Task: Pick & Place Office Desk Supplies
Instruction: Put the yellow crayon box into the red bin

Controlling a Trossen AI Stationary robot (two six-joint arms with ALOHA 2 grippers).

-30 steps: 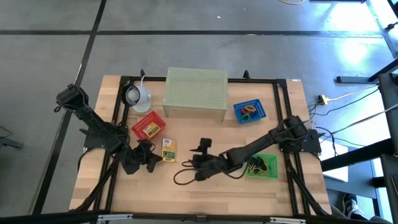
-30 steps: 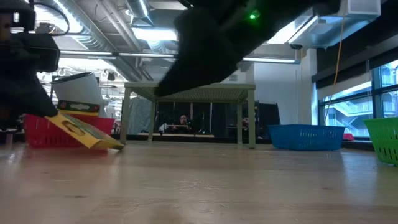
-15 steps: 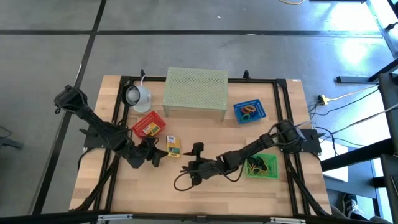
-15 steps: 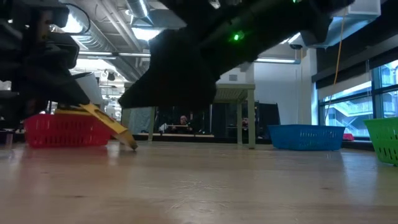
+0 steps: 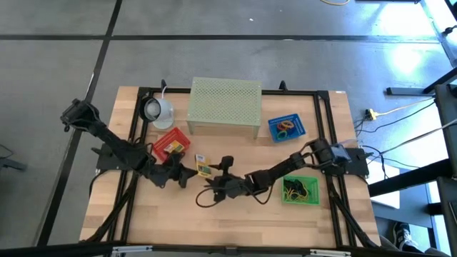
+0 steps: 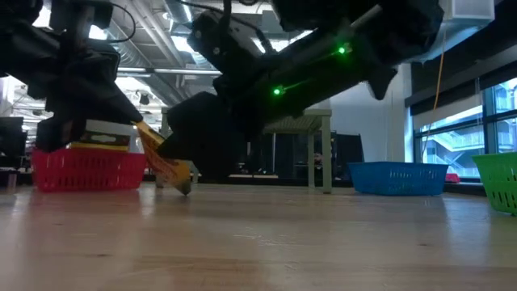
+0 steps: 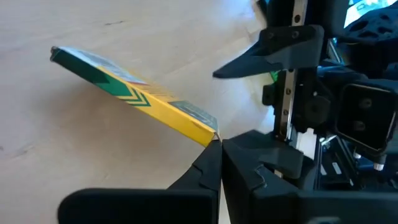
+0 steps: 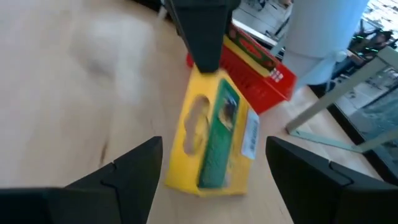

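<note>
A small yellow and green printed packet [image 5: 202, 167] stands tilted near the table's middle, in front of the red basket. My left gripper [image 5: 187, 173] comes from the table's left and is shut on it. My right gripper [image 5: 218, 182] reaches in from the right. It is open, and its fingers [image 8: 124, 180] stand apart on either side of the packet [image 8: 205, 124] without touching it. In the left wrist view the right gripper's fingers [image 7: 267, 53] show just beyond the packet [image 7: 130, 93]. My left gripper pinches the packet's upper corner [image 7: 208, 132] between its two shut fingers [image 7: 205, 165]. It comes slanting down from the table's left. The packet hangs tilted below the fingers, and its lower end [image 6: 184, 187] rests on the table.
A red basket [image 5: 158, 146] holds another yellow packet. A blue basket [image 5: 273, 128] holds loops, and a green basket [image 5: 313, 198] lies by the right arm. The pale green perforated stand [image 5: 224, 106] and a white cup [image 5: 158, 111] stand at the far side. A black cable [image 5: 206, 201] loops near the right gripper.
My left gripper has moved toward the table's right and a little toward the far edge, taking the packet along. The packet has tipped from nearly flat to steeply tilted, with its lower end on the table. My right gripper has moved left toward the packet.
</note>
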